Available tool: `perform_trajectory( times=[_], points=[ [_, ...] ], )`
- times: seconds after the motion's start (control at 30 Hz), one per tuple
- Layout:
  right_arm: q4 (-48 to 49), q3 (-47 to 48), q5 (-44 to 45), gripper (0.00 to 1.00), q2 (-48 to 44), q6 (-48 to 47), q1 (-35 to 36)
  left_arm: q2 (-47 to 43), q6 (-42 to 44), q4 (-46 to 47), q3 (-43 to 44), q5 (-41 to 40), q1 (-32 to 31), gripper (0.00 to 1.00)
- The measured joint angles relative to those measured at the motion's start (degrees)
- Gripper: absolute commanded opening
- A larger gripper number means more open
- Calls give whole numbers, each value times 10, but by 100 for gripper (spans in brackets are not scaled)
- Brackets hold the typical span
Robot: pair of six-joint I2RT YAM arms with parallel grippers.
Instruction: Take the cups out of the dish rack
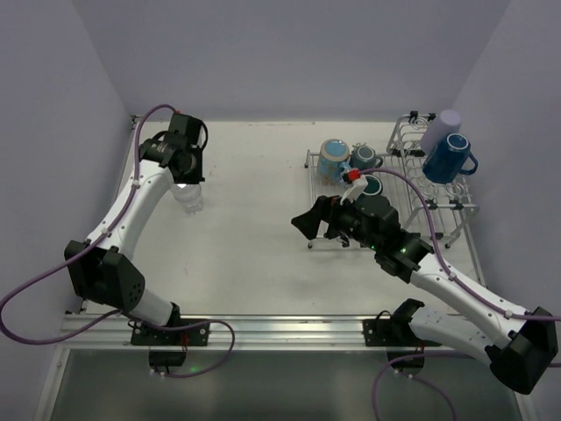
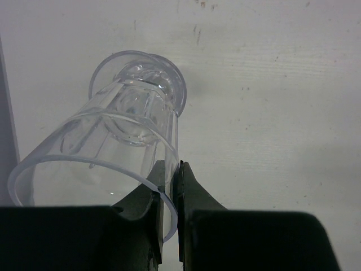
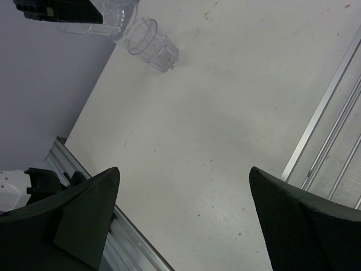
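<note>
Clear ribbed glass sits mouth-up at the far left of the surface, a second one above it pinched at the rim by the left tool. Silver wire dish rack at far right carries the lavender tumbler and dark blue mug, both tilted, at its far end. The light blue mug, first dark teal mug and second dark teal mug are on its left part.

The left arm reaches up the left side of the top view. The left gripper points down in the upper left, its fingers pinched on the wall of a second clear glass. The right arm stretches from lower right toward centre, and the right gripper is spread wide.
</note>
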Motion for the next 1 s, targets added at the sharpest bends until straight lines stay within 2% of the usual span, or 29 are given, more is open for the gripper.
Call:
perform_trajectory(
  times=[0.37, 0.4, 0.47, 0.5, 0.6, 0.67, 0.87, 1.0],
  points=[
    [19, -12, -26, 99, 10, 8, 0, 68, 0, -15, 21, -5, 21, 1],
    [19, -12, -26, 99, 11, 8, 0, 70, 0, -16, 21, -6, 21, 12],
    [21, -12, -26, 99, 12, 9, 0, 73, 2, -16, 21, -9, 22, 25],
    [22, -12, -26, 99, 13, 9, 0, 74, 3, -16, 21, -11, 22, 37],
    [23, -12, -26, 99, 14, 9, 0, 74, 6, -14, 21, -26, 24, 56],
    [24, -12, -26, 99, 19, 9, 0, 74, 6, -12, 21, -31, 25, 66],
    [23, -12, -19, 99, 35, 6, 0, 58, 5, 0, 21, -36, 25, 77],
    [21, -12, 8, 99, 38, -2, 0, -2, 6, 55, 2, -5, 21, 82]
  ],
)
